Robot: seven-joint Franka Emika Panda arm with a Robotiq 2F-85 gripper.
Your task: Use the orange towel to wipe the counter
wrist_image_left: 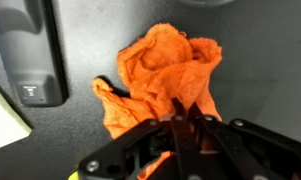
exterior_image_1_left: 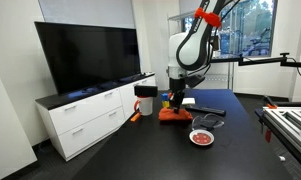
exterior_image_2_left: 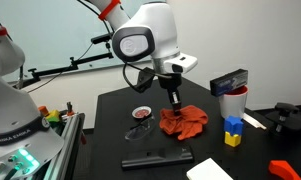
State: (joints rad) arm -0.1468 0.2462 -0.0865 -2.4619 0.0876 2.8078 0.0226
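1. The television [exterior_image_1_left: 85,55] is a flat, glossy black panel. It stands on a white cabinet [exterior_image_1_left: 90,112] with smooth drawer fronts.

2. The counter [exterior_image_2_left: 110,125] is a matte black, flat surface, visible in both exterior views.

3. The robot arm [exterior_image_2_left: 150,40] has rounded white shells with orange trim near its upper joint. It reaches down to the middle of the counter.

4. The orange towel [wrist_image_left: 165,75] lies crumpled on the counter directly under the wrist. Its cloth is soft and bunched into folds and ridges.

5. The gripper [wrist_image_left: 187,125] is black and metallic. In the wrist view its fingers are drawn together on a fold in the middle part of the orange towel.

6. A dark rectangular device [wrist_image_left: 30,60] lies just beside the towel. It carries a small white marking, too blurred to read.

7. A round dish [exterior_image_2_left: 141,113] with red contents sits near the towel, apart from it.

8. A yellow block and blue block [exterior_image_2_left: 232,130] stand stacked on the towel's opposite side.
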